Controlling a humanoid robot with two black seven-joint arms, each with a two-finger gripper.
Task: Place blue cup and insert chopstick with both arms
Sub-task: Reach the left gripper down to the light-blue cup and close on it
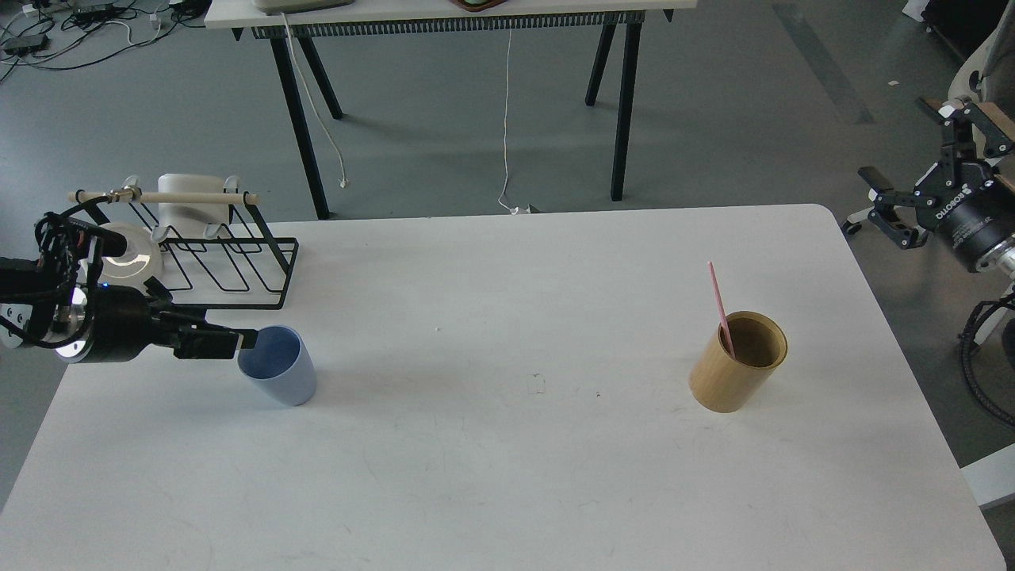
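The blue cup [279, 371] stands upright on the white table [507, 484] at the left. My left gripper [242, 341] comes in from the left, pointing steeply down, and its fingertips reach the cup's left rim. Its dark fingers overlap, so I cannot tell whether it is open or shut. The pink chopstick [718, 301] stands tilted in the tan wooden cylinder [733, 373] at the right. My right gripper [894, 136] is open and empty, off the table's right edge, far from the cylinder.
A black wire rack [230, 266] with a pale wooden rod [182, 197] stands at the back left, holding a white dish [136, 255] and a white mug [186, 208]. Another table's black legs [301, 135] stand behind.
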